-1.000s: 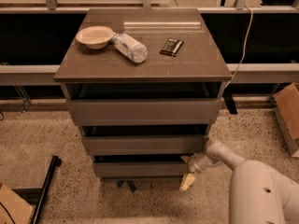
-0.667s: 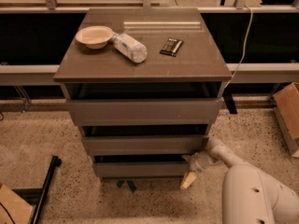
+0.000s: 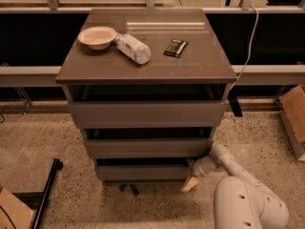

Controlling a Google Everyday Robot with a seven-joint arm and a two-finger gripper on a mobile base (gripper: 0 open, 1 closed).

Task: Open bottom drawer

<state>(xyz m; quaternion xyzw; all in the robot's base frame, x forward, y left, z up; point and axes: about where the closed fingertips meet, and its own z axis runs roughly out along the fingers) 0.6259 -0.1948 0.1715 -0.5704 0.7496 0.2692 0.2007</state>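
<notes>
The bottom drawer (image 3: 143, 172) is the lowest and narrowest of three flat, handleless fronts in the grey-brown cabinet (image 3: 157, 68). A dark gap shows above its front, so it stands slightly out. My gripper (image 3: 190, 174) is at the right end of this drawer front, close against it, low near the floor. My white arm (image 3: 228, 163) reaches in from the lower right. The middle drawer (image 3: 147, 148) and the top drawer (image 3: 145, 113) sit above, each with a dark gap over it.
On the cabinet top lie a pale bowl (image 3: 97, 36), a plastic bottle (image 3: 133, 47) on its side and a dark packet (image 3: 175, 47). A cardboard box (image 3: 294, 113) stands right, another (image 3: 12, 209) lower left, beside a black bar (image 3: 47, 190). A cable (image 3: 248, 46) hangs at the right.
The arm has shifted slightly toward the cabinet, with the gripper staying at the right end of the bottom drawer front. The drawer has not visibly moved.
</notes>
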